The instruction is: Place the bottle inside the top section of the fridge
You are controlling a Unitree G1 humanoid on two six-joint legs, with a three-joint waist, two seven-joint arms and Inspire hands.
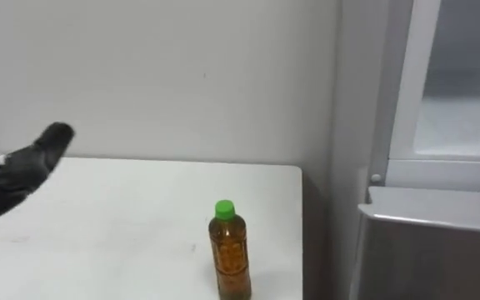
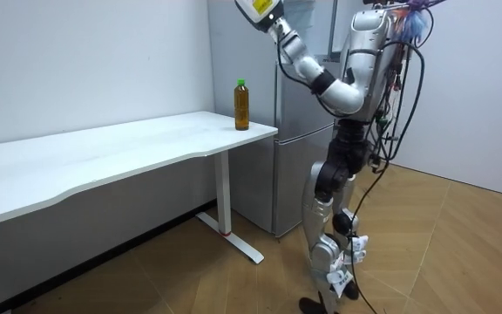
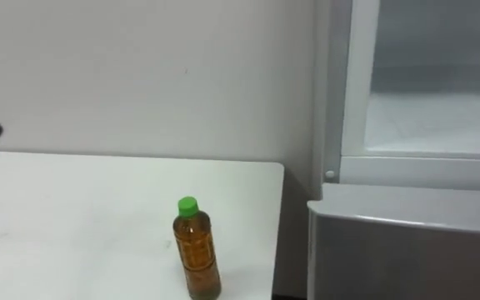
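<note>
Reaching: your left hand [image 1: 30, 165] moves fast, fingers straight, high up near the table's [image 1: 123, 221] right end; next grasp the bottle [image 1: 229, 250] near its right edge

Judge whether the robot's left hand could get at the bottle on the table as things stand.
Probably yes: the left hand is open and raised, and nothing stands between it and the upright bottle.

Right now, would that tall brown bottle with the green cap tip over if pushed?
Likely yes: the tall, narrow brown bottle with green cap stands upright on a small base. It looks full, so probably heavy for its size.
</note>
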